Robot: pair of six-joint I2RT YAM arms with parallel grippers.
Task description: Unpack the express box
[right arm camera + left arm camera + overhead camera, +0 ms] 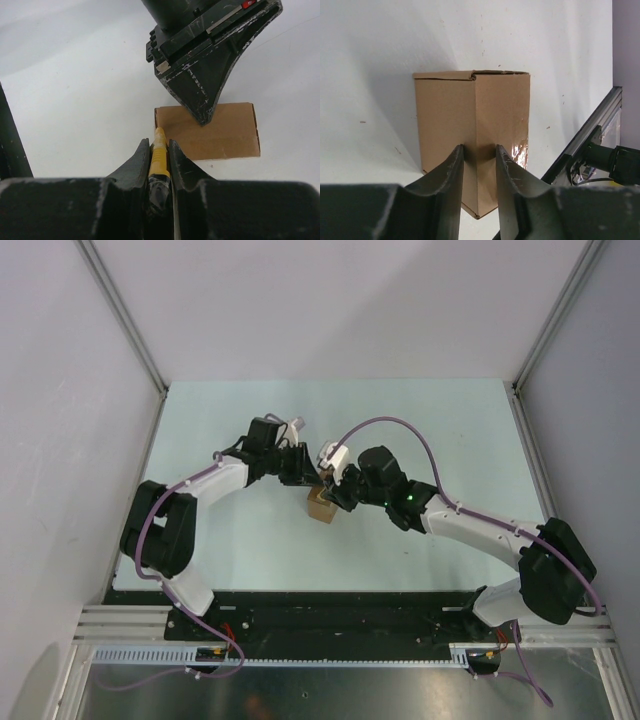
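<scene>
Right gripper (159, 142): nearest item in its wrist view, fingers clenched on a utility knife (159, 156). Yellow handle is pinched between the two black fingers; the pale tip projects straight ahead of the fingertips.

Express box (230, 135): plain brown cardboard, flaps shut, standing on the white surface (75, 90). It sits just ahead of the right gripper and slightly to the right of its fingertips. The knife tip meets the box at its near left corner; whether it has pierced the card cannot be told.

Left gripper (479, 147): fingers part-spread, standing either side of a vertical corner edge of the box. That edge shows in the gap between them. Whether the pads press the cardboard cannot be told. From the right wrist view, one left finger reaches in from beyond the box, its tip over the brown face.

Overhead view: both grippers converge on the box (321, 506), one on each side, the box directly between and below them.
</scene>
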